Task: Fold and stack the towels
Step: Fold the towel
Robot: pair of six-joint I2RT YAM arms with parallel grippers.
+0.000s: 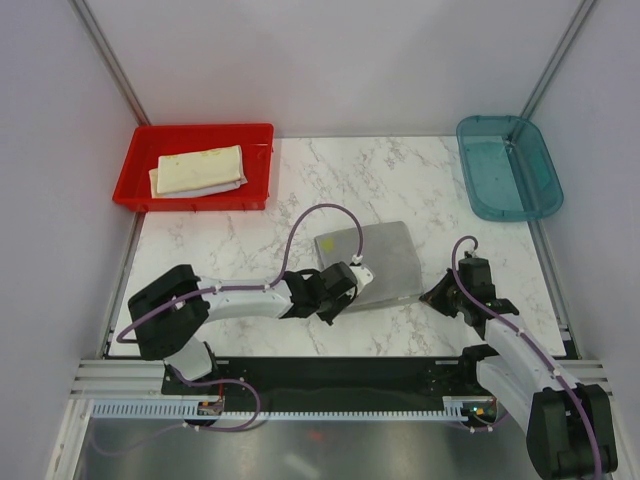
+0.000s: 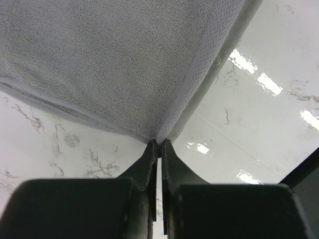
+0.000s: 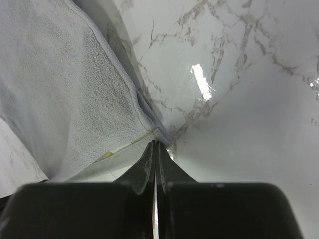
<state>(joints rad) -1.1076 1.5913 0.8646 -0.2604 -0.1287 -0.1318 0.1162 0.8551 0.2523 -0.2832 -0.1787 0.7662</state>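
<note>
Top external for progress: folded cream-yellow towels (image 1: 200,170) already stacked in red tray (image 1: 140,160) at 10 o'clock. Grey towel (image 1: 380,258) lying flat dead centre, folded once, yet to be stacked. Can't make out the grips from up there though. Wrist views sort that: left gripper (image 2: 158,144) clamped tight on its 7 o'clock corner, right gripper (image 3: 155,144) pinched closed on the 5 o'clock corner, plus yellow stitching (image 3: 124,147) along that hem.

No legible text, labels or numbers — none on the grey towel (image 1: 390,255)
</note>
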